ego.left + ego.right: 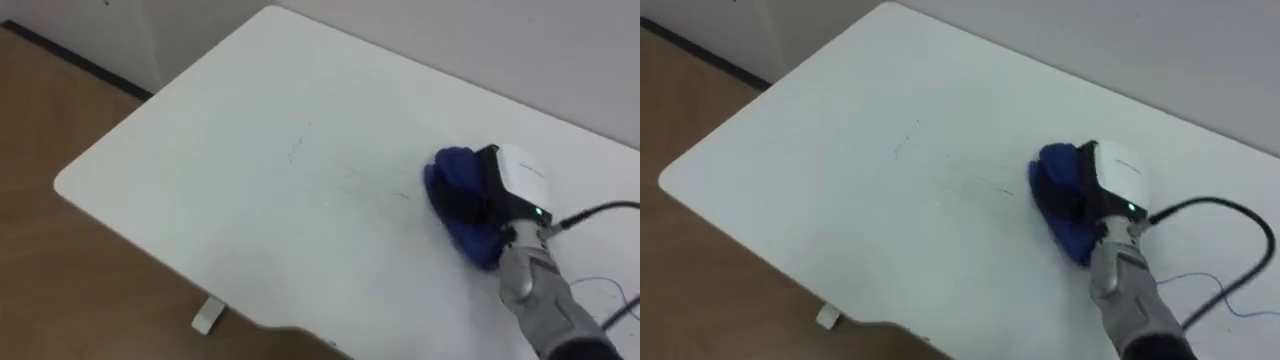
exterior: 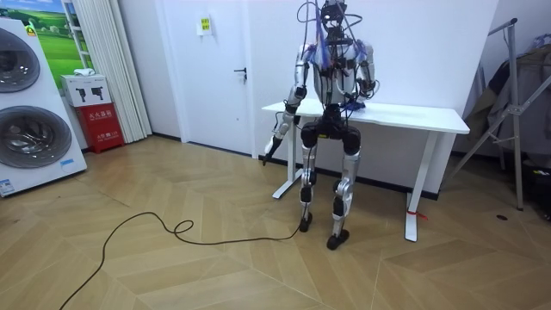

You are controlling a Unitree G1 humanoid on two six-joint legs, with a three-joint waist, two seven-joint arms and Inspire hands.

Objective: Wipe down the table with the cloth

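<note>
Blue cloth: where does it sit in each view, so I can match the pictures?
Left eye view: blue cloth right of centre on the white table, with the right hand on it.
Right eye view: blue cloth right of centre, a little further left.
Room view: cannot tell; the robot's body stands before that part of the tabletop.
Shared landmark: the white table.

**Tally: tabletop and room**

- One white table.
- One blue cloth, right of centre in the eye views.
- Two robot hands: right hand at the cloth, left hand left of centre in the room view.
- Two washing machines, stacked, far left of the room view.
- One red box beside them.
- One door.
- One grey rack, far right.
</note>
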